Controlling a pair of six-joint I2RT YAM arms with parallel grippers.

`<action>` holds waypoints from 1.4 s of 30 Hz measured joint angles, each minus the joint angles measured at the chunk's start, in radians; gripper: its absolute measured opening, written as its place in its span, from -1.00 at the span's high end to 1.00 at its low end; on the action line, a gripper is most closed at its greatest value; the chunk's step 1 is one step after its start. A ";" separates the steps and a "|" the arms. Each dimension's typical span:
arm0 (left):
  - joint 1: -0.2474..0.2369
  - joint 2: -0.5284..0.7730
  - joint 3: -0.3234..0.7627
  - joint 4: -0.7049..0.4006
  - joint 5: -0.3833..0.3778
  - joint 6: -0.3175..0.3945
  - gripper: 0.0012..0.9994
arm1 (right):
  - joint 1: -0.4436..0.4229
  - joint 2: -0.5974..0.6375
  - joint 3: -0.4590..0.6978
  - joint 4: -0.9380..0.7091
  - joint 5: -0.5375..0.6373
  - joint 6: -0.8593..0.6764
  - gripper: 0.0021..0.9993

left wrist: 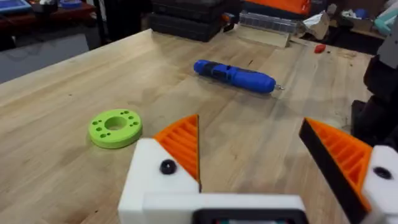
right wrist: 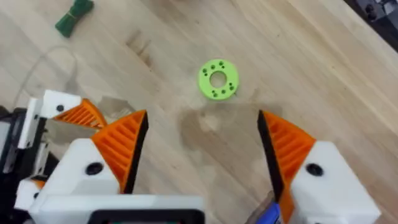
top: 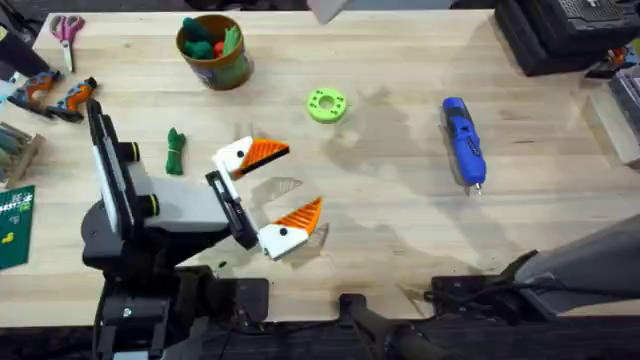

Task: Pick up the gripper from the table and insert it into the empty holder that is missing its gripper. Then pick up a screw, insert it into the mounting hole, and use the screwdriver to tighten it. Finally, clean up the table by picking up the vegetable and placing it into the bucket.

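Observation:
My left gripper (top: 292, 180) rests low over the table's middle, open, both white blocks carrying orange tips, nothing between them (left wrist: 249, 124). My right gripper (right wrist: 202, 121) hangs high above the table, open and empty, also with both orange tips. The dark green vegetable (top: 176, 152) (right wrist: 74, 15) lies left of the left gripper. At the back left stands the bucket (top: 213, 50) with toy pieces inside. The blue screwdriver (top: 463, 140) (left wrist: 236, 76) lies at the right. The loose gripper, the empty holder and the screw are out of view.
A lime-green ring (top: 327, 105) (left wrist: 115, 127) (right wrist: 217, 79) lies at the centre back. Scissors (top: 67, 30) and orange-handled tools (top: 55, 95) sit at the far left, with black cases (top: 560, 35) at the back right. The right arm (top: 580, 270) looms dark at the lower right.

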 joint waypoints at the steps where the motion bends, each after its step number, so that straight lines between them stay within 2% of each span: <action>1: 0.000 0.000 0.000 0.000 0.000 0.000 -0.97 | -0.010 0.000 0.000 0.000 0.000 0.000 -0.99; 12: 0.000 0.000 0.000 0.000 0.000 0.000 -0.97 | -0.030 0.000 0.000 -0.014 0.000 0.000 -0.99; 13: 0.000 0.000 0.000 0.000 0.000 -0.004 -0.79 | -0.030 0.000 0.000 -0.022 0.000 0.000 -0.99; 18: 0.000 0.000 0.000 0.000 0.001 -0.003 0.80 | -0.030 0.000 0.000 -0.058 0.000 0.000 -0.99; 19: 0.000 0.000 0.000 0.000 0.001 0.001 0.94 | -0.030 0.000 0.000 -0.065 0.000 0.000 -0.99; 23: 0.000 0.000 0.000 0.000 0.001 0.000 0.99 | -0.030 -0.002 0.000 -0.099 0.001 0.005 -0.99; 24: 0.000 0.000 0.000 0.000 0.002 0.000 0.99 | -0.048 -0.023 0.000 -0.187 0.043 0.062 -0.99; 26: 0.000 0.000 0.000 0.000 0.002 0.000 0.99 | -0.069 -0.049 -0.008 -0.212 0.079 0.100 -0.99; 30: 0.000 0.000 0.000 0.000 0.002 0.000 0.99 | -0.110 -0.148 -0.112 -0.188 0.142 0.166 -0.99; 37: 0.000 0.000 0.000 0.000 0.001 0.000 0.99 | -0.195 -0.411 -0.548 0.022 0.185 0.245 -0.99; 40: 0.000 0.000 0.000 0.001 -0.002 0.000 0.99 | -0.265 -0.511 -0.748 0.113 0.187 0.262 -0.99; 41: 0.000 0.000 0.000 0.002 -0.008 0.000 0.99 | -0.348 -0.562 -0.895 0.150 0.187 0.270 -0.99; 42: 0.000 0.000 0.000 0.002 -0.008 0.000 0.99 | -0.379 -0.566 -0.932 0.157 0.186 0.268 -0.99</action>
